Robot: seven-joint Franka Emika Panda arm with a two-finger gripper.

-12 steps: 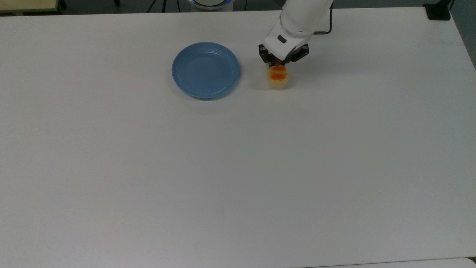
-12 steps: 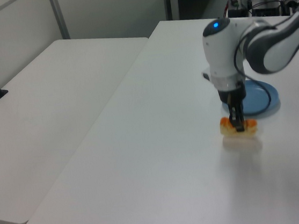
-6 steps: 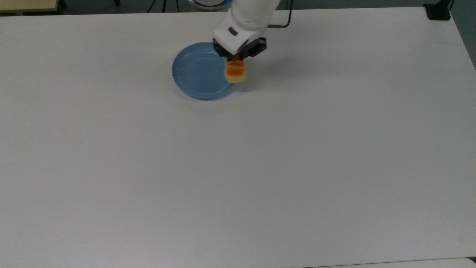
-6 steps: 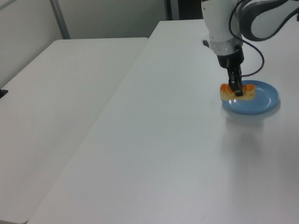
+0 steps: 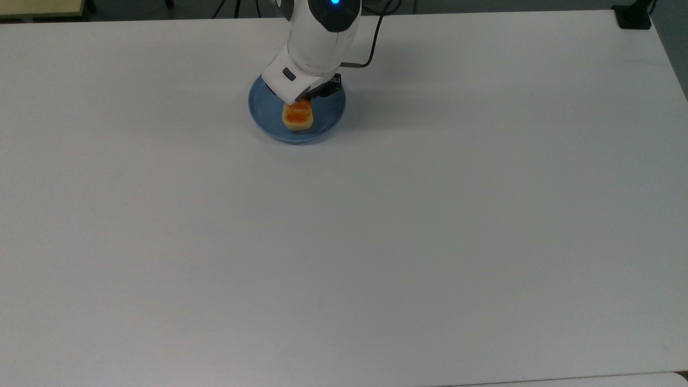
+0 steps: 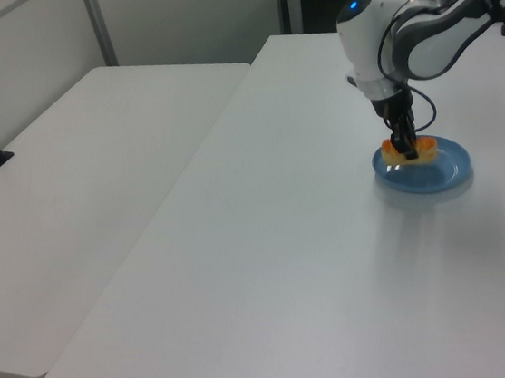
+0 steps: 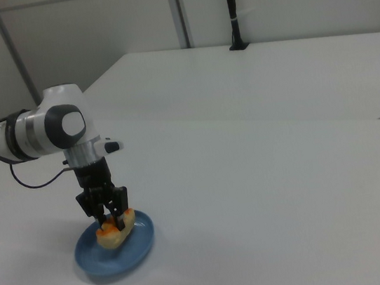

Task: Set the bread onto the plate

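Surfaces & finishes, quick look:
Round light-blue plate (image 5: 330,115) looks smooth w/ slight sheen, faint rings, prob. plastic or glazed ware, can't tell which. Small pale-yellow bread loaf (image 5: 298,116) has matt, soft-looking sides & glossier orange-brown glaze on top. Wide white table (image 5: 344,242) is matt, smooth, laminate-like. Robot arm's white shell (image 7: 67,128) is glossy hard plastic w/ grey joint bands; black two-finger gripper (image 7: 108,218) looks matt. Thin black cable (image 5: 371,51) looks rubbery.
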